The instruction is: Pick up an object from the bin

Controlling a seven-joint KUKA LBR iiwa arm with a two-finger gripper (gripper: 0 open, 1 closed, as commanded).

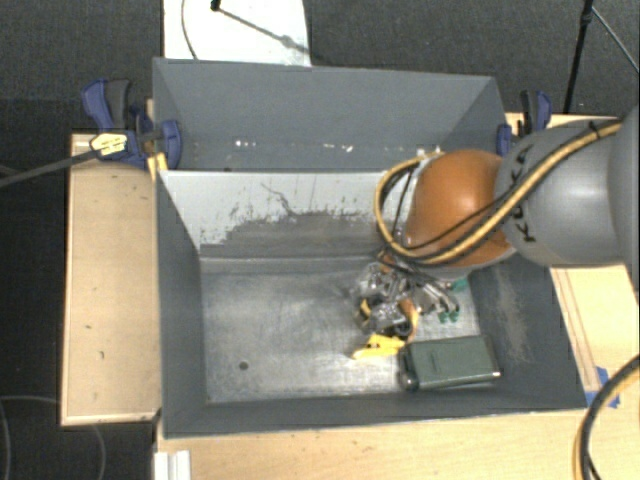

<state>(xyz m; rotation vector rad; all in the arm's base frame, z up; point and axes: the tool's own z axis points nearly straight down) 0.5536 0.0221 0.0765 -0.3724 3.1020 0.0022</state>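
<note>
Reaching in from three o'clock, the arm (pixel 580 208) is seen bent down into the grey bin (pixel 270 338), its orange cover (pixel 455 208) crossed by black-and-yellow cables (pixel 400 193). The gripper (pixel 385 303) is set low over the bin floor, toward four o'clock of the bin's centre, in among a small cluster of loose things. A small yellow piece (pixel 378 346) is found just beside it at six o'clock; whether the two are touching cannot be told. A dark green flat box (pixel 450 363) is laid near at five o'clock, along the front wall. A small green-and-white piece (pixel 450 308) is spotted at three o'clock. How far the gripper is opened cannot be told, and nothing can be made out as held.
</note>
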